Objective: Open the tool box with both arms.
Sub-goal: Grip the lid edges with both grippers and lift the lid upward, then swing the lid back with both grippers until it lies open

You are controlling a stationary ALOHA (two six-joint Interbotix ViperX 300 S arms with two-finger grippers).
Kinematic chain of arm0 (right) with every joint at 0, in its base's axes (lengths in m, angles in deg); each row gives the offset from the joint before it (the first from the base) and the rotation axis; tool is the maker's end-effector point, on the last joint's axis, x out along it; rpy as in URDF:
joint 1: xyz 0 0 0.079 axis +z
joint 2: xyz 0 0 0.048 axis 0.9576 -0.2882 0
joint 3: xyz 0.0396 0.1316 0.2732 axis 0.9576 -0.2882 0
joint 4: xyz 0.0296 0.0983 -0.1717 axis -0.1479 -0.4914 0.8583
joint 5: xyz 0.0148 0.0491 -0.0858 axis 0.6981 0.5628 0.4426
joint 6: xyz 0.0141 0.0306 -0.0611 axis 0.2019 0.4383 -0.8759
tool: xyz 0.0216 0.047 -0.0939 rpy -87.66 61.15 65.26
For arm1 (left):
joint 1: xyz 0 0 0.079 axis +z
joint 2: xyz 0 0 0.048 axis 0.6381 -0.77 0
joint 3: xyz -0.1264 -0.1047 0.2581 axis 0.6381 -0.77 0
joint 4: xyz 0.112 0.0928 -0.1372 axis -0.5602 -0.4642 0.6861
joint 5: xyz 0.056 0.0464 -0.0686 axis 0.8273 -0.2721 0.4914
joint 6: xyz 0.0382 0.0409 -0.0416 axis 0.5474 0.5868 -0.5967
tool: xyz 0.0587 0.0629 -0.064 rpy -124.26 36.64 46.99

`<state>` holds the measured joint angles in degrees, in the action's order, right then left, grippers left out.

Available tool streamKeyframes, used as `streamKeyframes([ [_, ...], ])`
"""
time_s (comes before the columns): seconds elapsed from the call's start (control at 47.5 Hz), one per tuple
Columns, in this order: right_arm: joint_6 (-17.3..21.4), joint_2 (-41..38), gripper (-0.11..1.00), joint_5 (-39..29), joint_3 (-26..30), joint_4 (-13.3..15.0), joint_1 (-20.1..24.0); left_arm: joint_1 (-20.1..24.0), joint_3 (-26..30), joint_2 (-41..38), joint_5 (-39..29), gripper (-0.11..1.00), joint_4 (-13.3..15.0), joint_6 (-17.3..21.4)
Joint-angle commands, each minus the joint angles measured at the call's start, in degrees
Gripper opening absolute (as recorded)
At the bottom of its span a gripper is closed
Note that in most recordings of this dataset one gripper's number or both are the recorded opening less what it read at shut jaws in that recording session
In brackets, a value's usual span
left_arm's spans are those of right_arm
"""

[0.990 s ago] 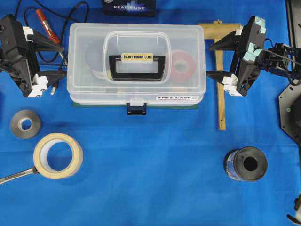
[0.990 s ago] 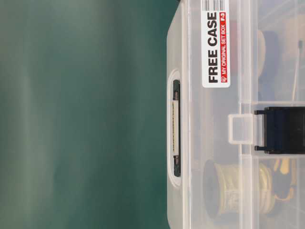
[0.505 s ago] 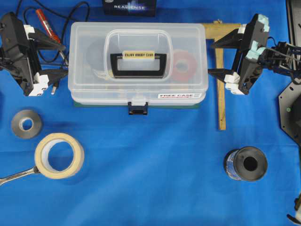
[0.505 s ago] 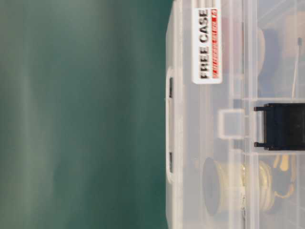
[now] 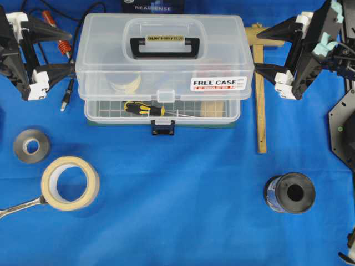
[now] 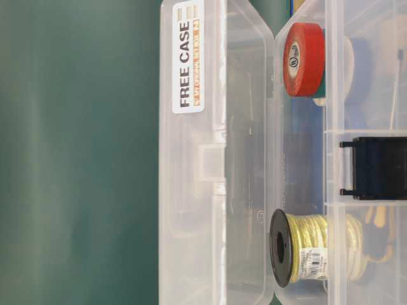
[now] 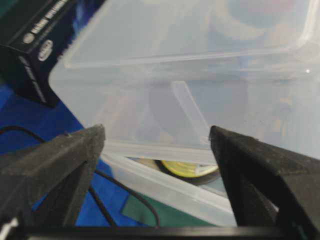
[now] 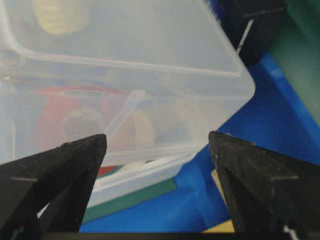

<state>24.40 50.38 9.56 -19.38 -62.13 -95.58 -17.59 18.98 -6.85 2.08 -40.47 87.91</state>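
Observation:
The tool box is a clear plastic case on the blue cloth, its lid (image 5: 165,55) lifted and tilted back off the base (image 5: 161,112). The black handle with its pale label (image 5: 165,40) is on the lid, and the dark latch (image 5: 162,128) hangs free at the front. My left gripper (image 5: 71,51) is open, its fingertips at the lid's left end. My right gripper (image 5: 258,51) is open at the lid's right end. In the left wrist view the lid (image 7: 190,60) fills the space ahead of the open left gripper (image 7: 157,135). The right wrist view shows the same for the lid (image 8: 125,45) and right gripper (image 8: 157,140).
A screwdriver (image 5: 144,108) lies in the base. Red tape (image 6: 303,59) and a wire spool (image 6: 299,248) sit inside. On the cloth are a grey roll (image 5: 30,146), masking tape (image 5: 69,183), a wrench (image 5: 19,206), a black spool (image 5: 291,192) and a wooden square (image 5: 259,88).
The lid was shut a second ago and has swung up and back. Both grippers have moved toward the far side with the lid's ends, still open.

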Motion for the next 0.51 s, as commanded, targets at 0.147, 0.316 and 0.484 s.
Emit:
streamKeyframes([
  [0.147, 0.2, 0.3, 0.85, 0.9, 4.2, -0.1, 0.6, 0.4, 4.1, -0.6, 1.3, 0.9, 0.2, -0.2],
  [0.316, 0.2, 0.3, 0.85, 0.9, 5.1, -0.1, -0.8, 2.5, 5.1, -0.7, 1.7, 0.9, 0.2, 0.0],
  [0.484, 0.2, -0.8, 0.85, 1.1, 6.2, -0.1, -3.7, 6.4, 5.8, -0.8, 2.2, 0.9, 0.2, 0.0],
])
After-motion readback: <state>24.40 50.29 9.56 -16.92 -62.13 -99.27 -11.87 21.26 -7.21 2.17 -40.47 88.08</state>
